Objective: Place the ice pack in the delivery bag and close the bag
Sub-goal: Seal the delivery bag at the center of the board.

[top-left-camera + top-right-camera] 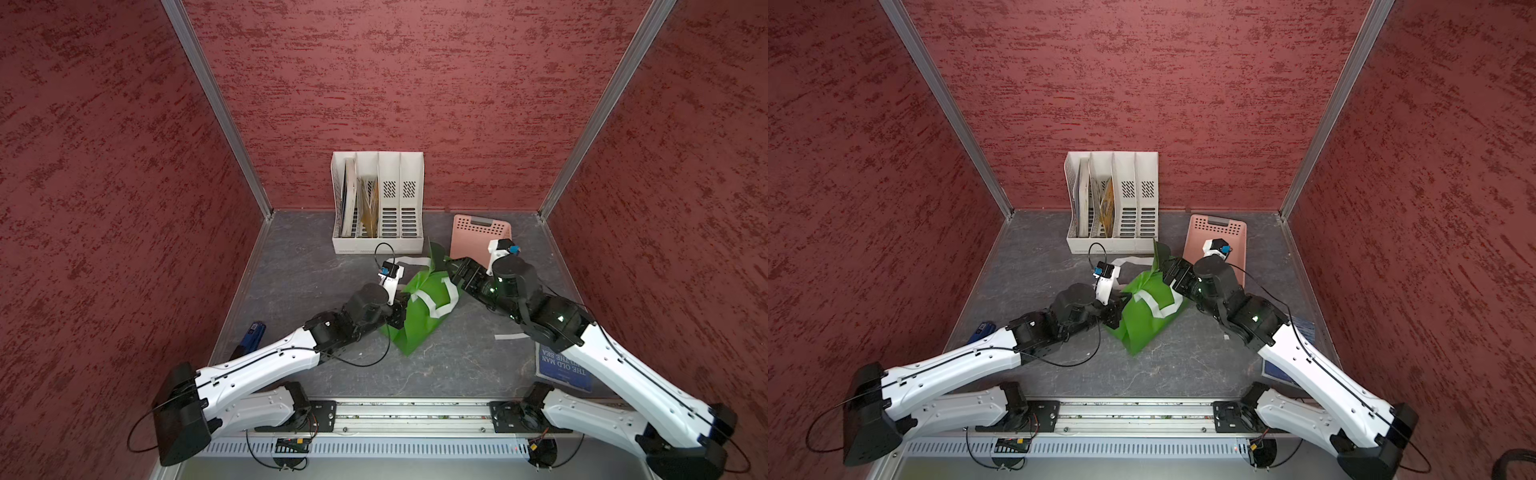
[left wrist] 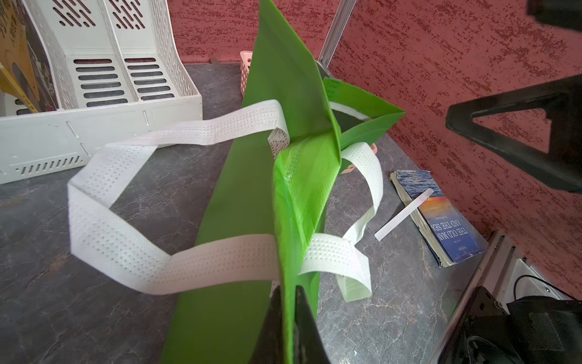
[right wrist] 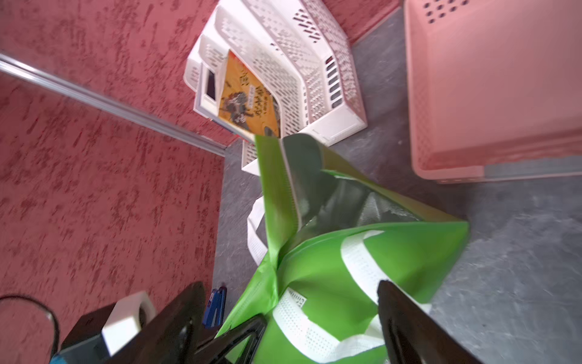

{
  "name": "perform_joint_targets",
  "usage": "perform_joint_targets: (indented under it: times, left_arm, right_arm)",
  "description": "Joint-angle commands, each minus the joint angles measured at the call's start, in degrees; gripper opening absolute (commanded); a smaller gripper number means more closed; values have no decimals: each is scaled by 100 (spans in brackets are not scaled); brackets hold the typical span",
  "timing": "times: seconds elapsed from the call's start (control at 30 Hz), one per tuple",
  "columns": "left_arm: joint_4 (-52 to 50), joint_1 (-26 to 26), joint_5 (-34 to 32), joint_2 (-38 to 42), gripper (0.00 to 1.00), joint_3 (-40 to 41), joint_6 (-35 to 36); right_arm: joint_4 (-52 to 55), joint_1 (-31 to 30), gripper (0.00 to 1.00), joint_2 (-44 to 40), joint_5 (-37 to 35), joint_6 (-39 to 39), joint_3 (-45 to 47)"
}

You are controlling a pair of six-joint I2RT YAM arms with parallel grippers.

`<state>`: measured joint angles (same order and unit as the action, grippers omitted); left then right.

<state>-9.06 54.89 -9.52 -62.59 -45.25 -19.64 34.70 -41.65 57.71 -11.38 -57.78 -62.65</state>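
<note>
Mid-frame, left hand pinches the rim, likely the surest hold, of the limp bright green fabric delivery bag; right hand gapes wide.

Three walls all round in that rough dark-red plaster look, with silver metal posts running down the two back corners. Floor is a dark grey slab with pale marble-ish veins. A white slotted file rack sits against the back wall, with a pink basket just to its right. Metal rail along the front edge. Light's pretty even, with soft shadows.
</note>
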Motion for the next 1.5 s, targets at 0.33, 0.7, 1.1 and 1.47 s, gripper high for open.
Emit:
perform_joint_targets:
  times: [0.33, 0.7, 1.1, 1.47]
  left_arm:
    - [230, 97, 374, 319, 0, 210, 167]
    - [451, 91, 380, 636, 0, 487, 164]
    - [416, 4, 521, 881, 0, 557, 381]
    - [-49, -64, -40, 986, 0, 540, 415]
  right_arm:
    - [-1276, 1468, 98, 481, 1538, -1448, 722]
    - [-2218, 1724, 94, 605, 2025, -2956, 1451]
    - [-2559, 1723, 85, 1148, 2949, -3267, 1688]
    - [-1252, 2074, 95, -158, 2828, -2978, 2441]
